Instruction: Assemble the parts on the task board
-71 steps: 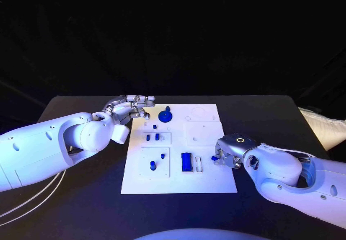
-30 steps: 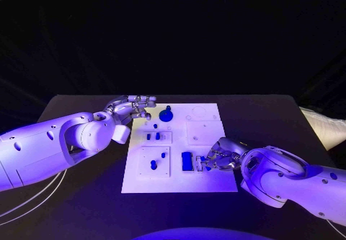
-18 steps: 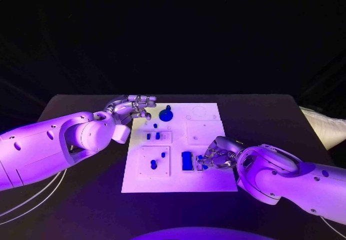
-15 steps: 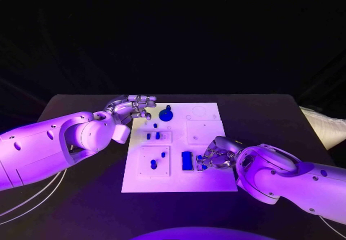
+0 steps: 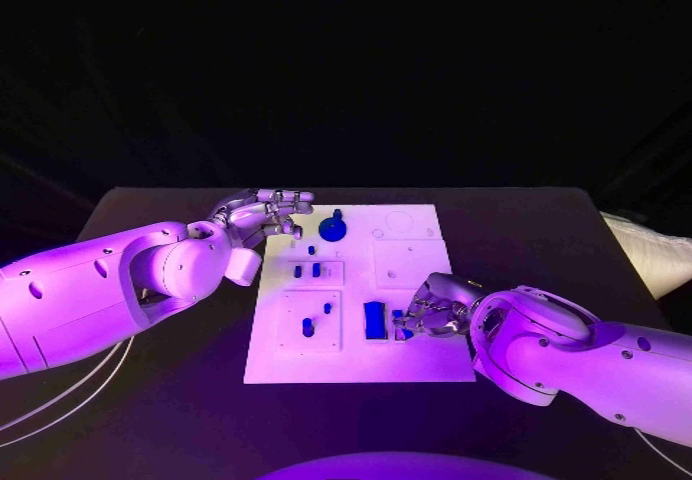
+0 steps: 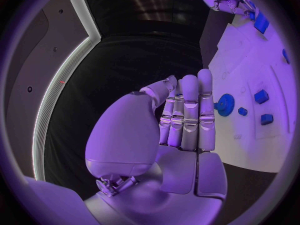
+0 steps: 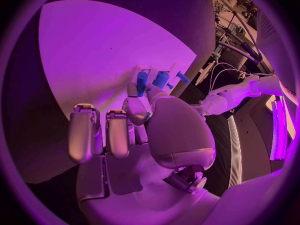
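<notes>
The task board [image 5: 361, 300] lies mid-worktop. At its five o'clock corner the right hand [image 5: 433, 310] pinches a small blue part [image 5: 400, 327] in its fingers [image 7: 136, 107], just beside the upright blue block [image 5: 374, 319]. The part looks light, stiff and slick, best gripped by its sides. The left hand [image 5: 264, 215], at ten o'clock, has fingers together, holding nothing. The slot below the part is hidden.

Dim room, purple-magenta light; glare on arms; wrist views fisheye-bent w/ dark rims.
</notes>
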